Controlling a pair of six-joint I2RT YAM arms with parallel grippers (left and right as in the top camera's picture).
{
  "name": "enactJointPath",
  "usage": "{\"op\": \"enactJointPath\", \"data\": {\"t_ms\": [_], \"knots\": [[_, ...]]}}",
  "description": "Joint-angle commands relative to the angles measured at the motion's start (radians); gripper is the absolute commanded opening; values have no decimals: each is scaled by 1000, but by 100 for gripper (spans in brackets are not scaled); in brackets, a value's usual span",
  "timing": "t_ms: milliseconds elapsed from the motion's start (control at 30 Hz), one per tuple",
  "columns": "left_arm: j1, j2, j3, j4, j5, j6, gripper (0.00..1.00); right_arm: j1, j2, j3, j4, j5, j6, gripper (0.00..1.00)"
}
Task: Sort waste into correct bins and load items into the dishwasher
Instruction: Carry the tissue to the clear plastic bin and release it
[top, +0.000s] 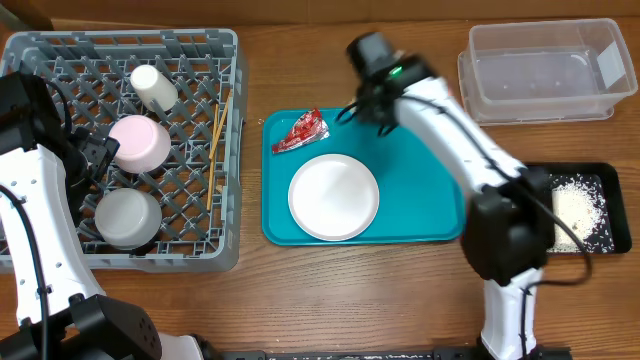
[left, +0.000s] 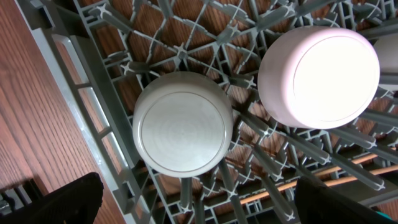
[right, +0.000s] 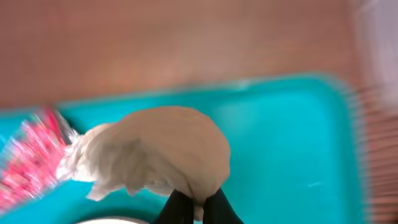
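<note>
Pinching the white crumpled scrap (right: 155, 155) over the teal tray (right: 292, 137), the right fingers (right: 180, 210) clamp only its edge (left fingers (left: 62, 199) spread wide above the dish rack (left: 81, 106)), so a quick swing could drop it beside the red wrapper (right: 31, 155).

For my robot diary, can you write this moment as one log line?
right claw: shut on white crumpled scrap | left claw: open above dish rack | red wrapper, white plate: on teal tray
</note>
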Motion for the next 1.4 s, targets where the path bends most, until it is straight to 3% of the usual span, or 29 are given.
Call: {"op": "enactJointPath", "data": {"t_ms": [0,433,500,533,667,700,933,1200,1267,1367], "knots": [[3,-4,3,2,0,-24,100,-74,-131,81,-13,83,0,4],[3,-4,3,2,0,-24,100,-415,-163,62,86,148,1,4],[3,-4,3,2,0,-24,100,-449,-151,62,114,146,1,8],[3,-4,3,2,0,-24,100,-463,-145,62,125,145,1,12],[3,-4,3,2,0,-24,100,-499,-126,62,132,145,0,94],[3,-4,3,2,0,-24,100,-502,-123,62,126,145,0,100],[3,-4,3,2,0,-24,100,-500,-123,62,60,73,0,100],[3,-4,3,2,0,-24,100,-446,-113,62,104,-756,-47,100],[3,-4,3,2,0,-24,100,-393,-106,62,125,-780,-43,100],[3,-4,3,2,0,-24,100,-296,-93,62,134,-650,-44,100]]}}
